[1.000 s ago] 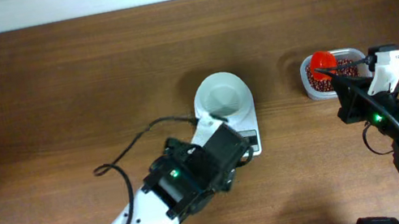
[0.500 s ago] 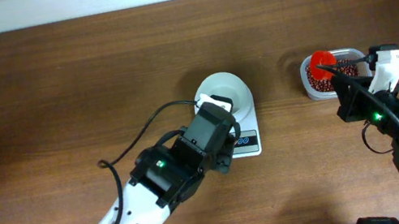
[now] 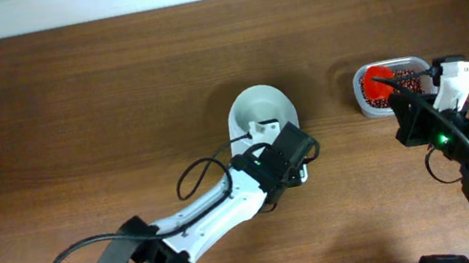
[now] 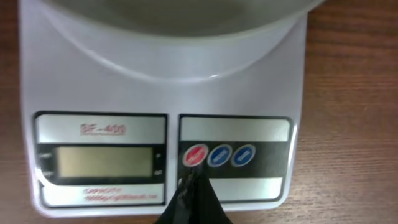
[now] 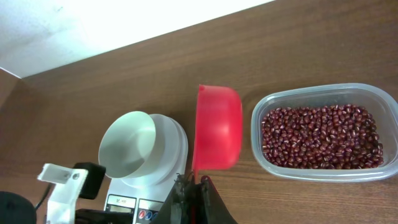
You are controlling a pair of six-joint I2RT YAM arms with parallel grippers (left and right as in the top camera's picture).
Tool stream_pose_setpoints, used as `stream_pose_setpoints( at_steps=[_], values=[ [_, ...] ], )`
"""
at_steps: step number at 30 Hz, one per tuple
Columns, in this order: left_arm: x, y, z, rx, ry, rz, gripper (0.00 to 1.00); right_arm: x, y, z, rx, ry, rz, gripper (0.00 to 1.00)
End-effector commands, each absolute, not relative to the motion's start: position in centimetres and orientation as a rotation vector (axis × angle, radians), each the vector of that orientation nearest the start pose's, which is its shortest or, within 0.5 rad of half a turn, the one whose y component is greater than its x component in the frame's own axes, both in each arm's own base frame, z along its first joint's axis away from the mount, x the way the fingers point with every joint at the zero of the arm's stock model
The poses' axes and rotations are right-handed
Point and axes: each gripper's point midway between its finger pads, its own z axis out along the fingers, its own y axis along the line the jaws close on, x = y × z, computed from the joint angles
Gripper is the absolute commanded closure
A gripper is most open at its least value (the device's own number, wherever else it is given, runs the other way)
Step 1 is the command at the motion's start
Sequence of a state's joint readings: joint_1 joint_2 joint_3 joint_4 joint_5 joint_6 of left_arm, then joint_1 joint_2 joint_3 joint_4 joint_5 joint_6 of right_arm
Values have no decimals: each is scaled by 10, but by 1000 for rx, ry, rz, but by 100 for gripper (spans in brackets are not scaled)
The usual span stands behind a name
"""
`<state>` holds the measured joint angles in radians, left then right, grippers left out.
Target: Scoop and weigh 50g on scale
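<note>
Step judged: scale (image 4: 161, 87) being switched on or zeroed.
- Left gripper (image 4: 189, 185) pressed together into single tip, set at lower edge of red button (image 4: 196, 155); contact cannot be confirmed.
- Press best made straight down, lightly, so blue buttons (image 4: 231, 155) alongside are spared and scale is not shoved.
- Display (image 4: 102, 161) seen blank; zero reading to be awaited before scooping.
- Scale placed mid-table, empty bowl (image 3: 261, 110) on top.
- Red scoop (image 5: 217, 127) pinched by right gripper (image 5: 189, 186), held near tub of beans (image 5: 320, 134), apart from left arm.
- Cable (image 3: 198, 170) looped near scale.
</note>
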<state>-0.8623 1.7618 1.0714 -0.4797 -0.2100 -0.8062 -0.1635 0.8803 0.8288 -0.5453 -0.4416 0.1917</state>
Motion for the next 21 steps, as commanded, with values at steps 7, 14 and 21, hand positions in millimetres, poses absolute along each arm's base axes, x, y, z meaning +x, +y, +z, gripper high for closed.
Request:
stream_pose_setpoints(
  at_steps=[7, 14, 21],
  values=[
    [286, -279, 23, 4, 2719, -210, 100, 299, 26, 243, 126, 2123, 492, 96],
    [289, -277, 24, -3, 2702, -191, 100, 299, 26, 243, 126, 2123, 493, 96],
    [290, -276, 18, -4, 2702, -178, 100, 299, 26, 243, 127, 2124, 492, 96]
  ],
)
